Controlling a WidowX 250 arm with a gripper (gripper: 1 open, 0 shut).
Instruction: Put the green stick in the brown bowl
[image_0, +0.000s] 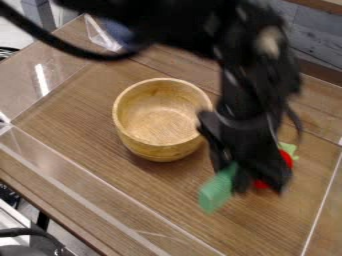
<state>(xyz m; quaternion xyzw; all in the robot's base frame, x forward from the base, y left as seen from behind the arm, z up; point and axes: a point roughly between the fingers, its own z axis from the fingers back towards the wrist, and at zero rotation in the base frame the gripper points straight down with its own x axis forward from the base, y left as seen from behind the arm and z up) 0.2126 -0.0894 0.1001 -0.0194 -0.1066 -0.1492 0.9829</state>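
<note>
camera view: the green stick (217, 189) is gripped in the hand (243, 172).

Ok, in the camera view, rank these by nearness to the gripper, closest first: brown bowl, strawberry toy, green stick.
1. Green stick, held in the gripper.
2. Strawberry toy, just behind it.
3. Brown bowl, off toward the picture's left.

Evenly lit indoor view. A pale glare streaks the left side of the table (100, 195). Soft shading darkens one inner side of the bowl (163, 115). The arm (181, 35) is blurred, its edges smeared; the bowl looks clearer, though slightly grainy.
</note>
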